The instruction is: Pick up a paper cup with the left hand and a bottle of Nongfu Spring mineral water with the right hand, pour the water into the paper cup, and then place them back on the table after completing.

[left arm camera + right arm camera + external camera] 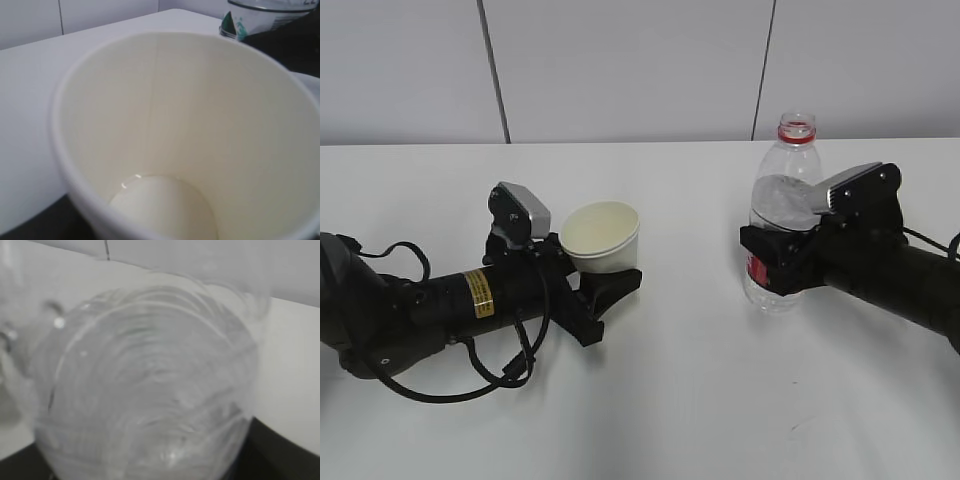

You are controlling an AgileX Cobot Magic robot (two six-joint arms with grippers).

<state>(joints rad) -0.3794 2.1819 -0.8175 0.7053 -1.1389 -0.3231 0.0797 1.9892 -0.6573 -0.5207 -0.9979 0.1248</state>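
- Bottle (782, 215) stands upright, uncapped, on the table (670, 400) at right, right hand (775, 262) jaws around its lower body; whether they grip firmly cannot be told.
- Paper cup (601, 236) stands left of centre, left hand (605, 285) jaws closed about its base.
- Advice: confirm both grips before lifting, keep the cup level.
- Clearance: bare table lies between them; no edge is near.

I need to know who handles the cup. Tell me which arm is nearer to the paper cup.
Left. The left hand has its fingers around the paper cup; the right hand is far across the table, at the bottle.
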